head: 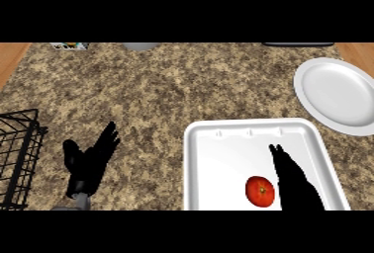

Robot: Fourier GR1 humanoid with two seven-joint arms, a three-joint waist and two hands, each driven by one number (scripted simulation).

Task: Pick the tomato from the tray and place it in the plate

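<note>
Nearest the viewer, at the lower edge, a red tomato (260, 191) lies in the near part of a white tray (219, 148), slightly right of the tray's middle. Just beside it, on its right, the right hand (296, 180) reaches in over the tray with its black fingers straight and pointing away; it is released and grasps nothing. Whether it touches the tomato cannot be told from this angle.

On the left side, the left hand (91, 160) rests open over the granite-patterned table (168, 84), fingers up, holding nothing.

The target, a white plate (337, 96), sits at the far right, just beyond the tray's far right corner and apart from it.

Judging the risks: the tomato is round and would likely roll if the straight fingers nudge it sideways before they curl around it; it could slide toward the tray's left half, out of easy reach. The hand lies alongside the fruit rather than above it, so closing from here might only graze it. On the way to the plate, the tray's raised rim stands between the two and would need to be cleared.

Other things: a black wire basket (18, 158) stands at the left edge, near the left hand. Along the far edge are a grey round object (139, 46), a small patterned item (70, 46) and a dark object (300, 44), all cut off. None of them lies between tomato and plate.
</note>
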